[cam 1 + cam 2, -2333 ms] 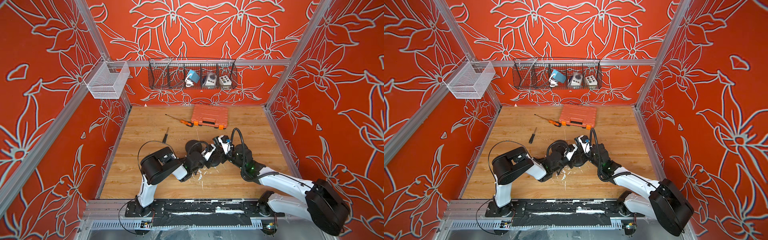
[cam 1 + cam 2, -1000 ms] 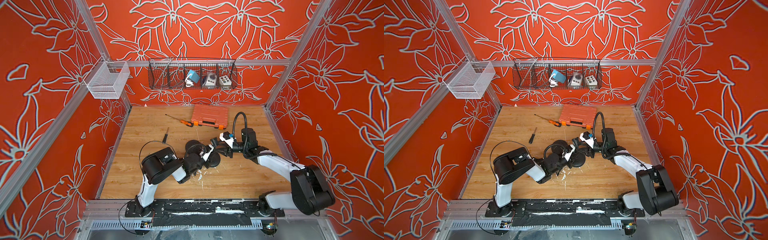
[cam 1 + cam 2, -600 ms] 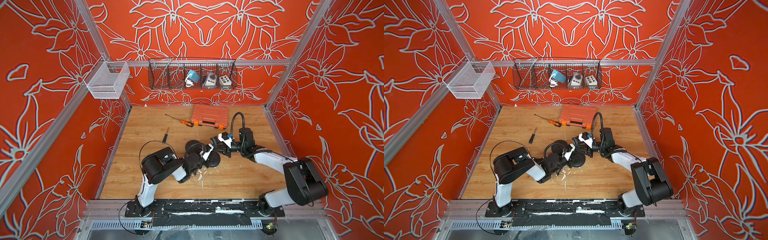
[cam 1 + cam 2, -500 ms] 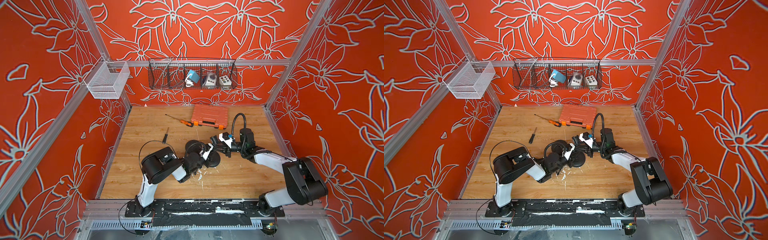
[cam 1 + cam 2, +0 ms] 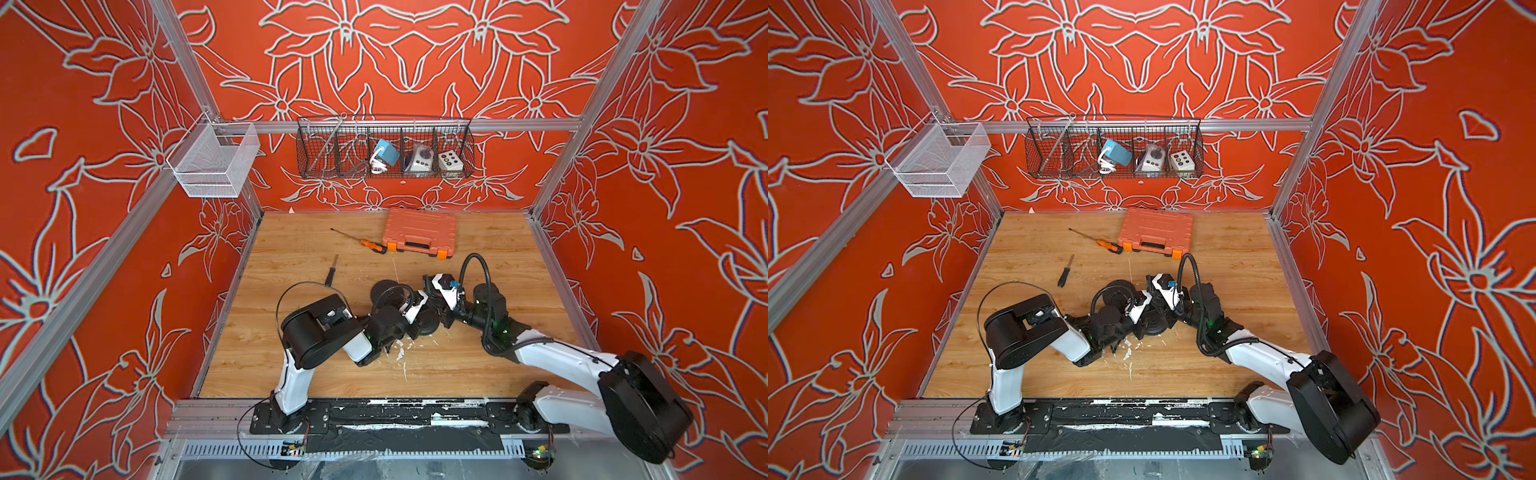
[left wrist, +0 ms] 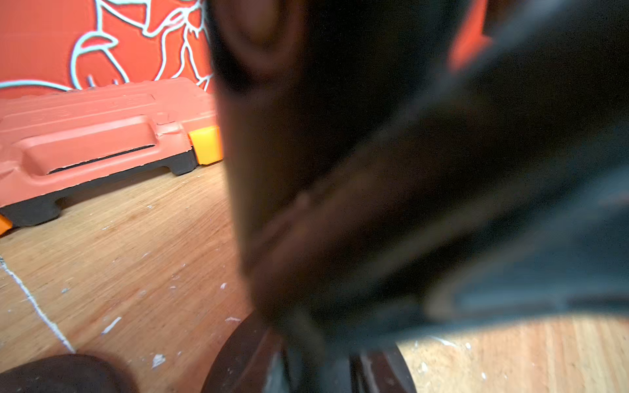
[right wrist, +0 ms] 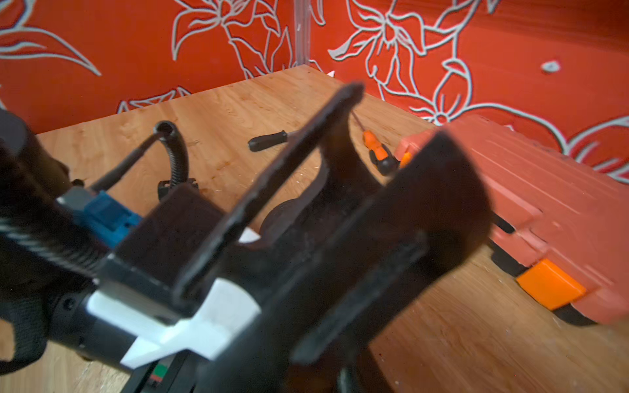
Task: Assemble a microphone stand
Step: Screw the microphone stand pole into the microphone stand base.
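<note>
Jaws of left gripper (image 5: 419, 305) and right gripper (image 5: 434, 286): in both top views they meet tip to tip over the desk (image 5: 478, 361), right above the round black stand base (image 5: 430, 329). Both are partly open. Second black disc (image 5: 383, 287) lies just beside it.
Left wrist view: blurred dark mass, ribbed base rim (image 6: 306, 360) beneath.
Right wrist view: two dark jaw plates stand apart, dark round part (image 7: 280, 217) beyond the gap; grip unclear.

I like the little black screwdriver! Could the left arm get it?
Probably yes. The black screwdriver lies alone on bare wood near the left arm, with nothing between them, though that arm would first have to leave the round black base.
</note>
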`<action>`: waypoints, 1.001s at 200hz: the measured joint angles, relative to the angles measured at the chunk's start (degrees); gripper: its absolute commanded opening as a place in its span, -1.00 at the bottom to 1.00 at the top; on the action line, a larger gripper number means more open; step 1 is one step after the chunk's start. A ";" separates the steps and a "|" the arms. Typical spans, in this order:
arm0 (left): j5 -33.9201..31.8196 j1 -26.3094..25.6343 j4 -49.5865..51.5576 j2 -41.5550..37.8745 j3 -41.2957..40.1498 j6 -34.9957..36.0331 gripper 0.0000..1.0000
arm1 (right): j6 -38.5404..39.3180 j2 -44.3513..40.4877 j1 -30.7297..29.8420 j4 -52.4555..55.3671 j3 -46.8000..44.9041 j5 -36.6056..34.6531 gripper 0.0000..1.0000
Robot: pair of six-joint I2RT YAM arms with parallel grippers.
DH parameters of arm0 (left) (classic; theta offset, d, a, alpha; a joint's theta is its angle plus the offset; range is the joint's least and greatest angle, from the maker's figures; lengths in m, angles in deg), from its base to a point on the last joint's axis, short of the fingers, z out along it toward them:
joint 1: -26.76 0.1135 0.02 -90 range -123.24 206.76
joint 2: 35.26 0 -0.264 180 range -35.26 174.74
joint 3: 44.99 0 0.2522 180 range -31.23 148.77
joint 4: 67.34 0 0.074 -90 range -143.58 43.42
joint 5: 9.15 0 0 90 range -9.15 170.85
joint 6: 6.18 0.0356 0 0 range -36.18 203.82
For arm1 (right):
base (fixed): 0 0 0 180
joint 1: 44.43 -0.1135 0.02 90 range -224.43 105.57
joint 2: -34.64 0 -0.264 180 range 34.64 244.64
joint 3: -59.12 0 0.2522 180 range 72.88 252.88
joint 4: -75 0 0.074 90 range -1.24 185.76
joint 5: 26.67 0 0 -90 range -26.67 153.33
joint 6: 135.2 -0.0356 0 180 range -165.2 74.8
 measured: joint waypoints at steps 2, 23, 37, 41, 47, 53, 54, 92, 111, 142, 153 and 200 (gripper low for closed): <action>-0.02 -0.02 0.22 -0.17 0.00 0.11 -0.42 | -0.35 -0.11 -0.37 -0.15 -0.20 -0.83 -1.00; -0.24 -0.22 1.95 -1.90 0.00 0.85 -0.41 | -3.26 -0.72 -4.33 -1.01 -0.96 -8.81 -1.00; -0.35 -0.20 2.93 -2.49 0.07 1.14 -0.41 | -4.74 -0.02 -6.14 -1.88 -0.96 -12.44 -1.00; -0.46 -0.20 3.08 -2.54 0.07 1.16 -0.41 | -5.07 0.17 -6.49 -2.16 -0.94 -13.20 -1.00; -0.59 -0.17 3.10 -2.54 0.13 1.16 -0.43 | -5.55 0.55 -6.95 -2.62 -0.94 -14.05 -1.00; -0.70 -0.13 3.15 -2.54 0.28 1.18 -0.47 | -6.01 0.90 -7.28 -3.10 -0.94 -14.93 -1.00; -0.76 -0.13 3.19 -2.54 0.31 1.14 -0.47 | -6.03 0.94 -7.30 -3.17 -0.94 -15.02 -1.00; -1.46 0.24 3.39 -2.51 0.48 1.31 -0.74 | -6.99 1.92 -7.74 -4.76 -0.94 -16.35 -1.00; -1.51 0.35 2.23 -1.92 0.35 1.22 -0.80 | -6.32 1.70 -7.69 -4.70 -0.94 -15.98 -1.00; -1.40 0.35 -2.91 0.33 -0.52 1.55 -0.80 | -3.80 0.68 -4.94 -2.67 -0.63 -10.91 -0.18; -1.40 0.35 -4.94 1.22 -0.79 1.68 -0.80 | -2.40 0.09 -2.58 -0.46 -0.46 -6.99 -0.06; -1.11 0.35 -7.93 2.45 -1.31 1.70 -0.80 | 5.90 -1.77 8.70 10.05 2.08 12.83 0.14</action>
